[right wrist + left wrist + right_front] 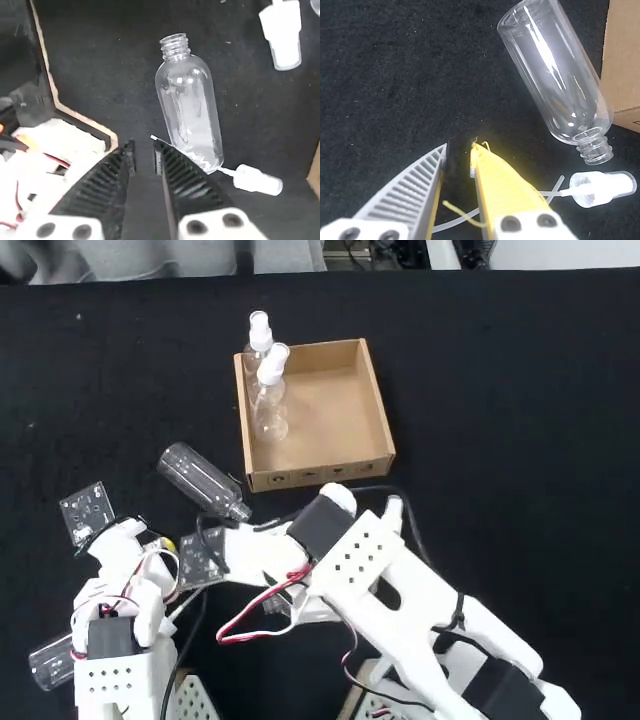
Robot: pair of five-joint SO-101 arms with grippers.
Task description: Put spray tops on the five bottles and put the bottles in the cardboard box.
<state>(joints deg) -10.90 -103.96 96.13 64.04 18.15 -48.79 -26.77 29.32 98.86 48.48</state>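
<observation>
The cardboard box (372,405) sits at mid-table. One bottle with a spray top (270,400) lies inside along its left wall, and a second capped bottle (258,340) is at the box's far left corner. An uncapped clear bottle (203,480) (555,85) lies just left of the box, with a loose spray top (602,186) by its neck. My left gripper (459,146) hovers near it, shut to a narrow slit and empty. My right gripper (143,141) is also shut on nothing, beside another uncapped bottle (190,110) with two loose spray tops (282,30) (255,179) nearby.
A further clear bottle (50,660) lies at the near left edge, behind the left arm's base. The right arm (400,580) stretches across the near middle, trailing red and white wires. A box corner (625,65) is close to the left gripper. Black cloth covers the table.
</observation>
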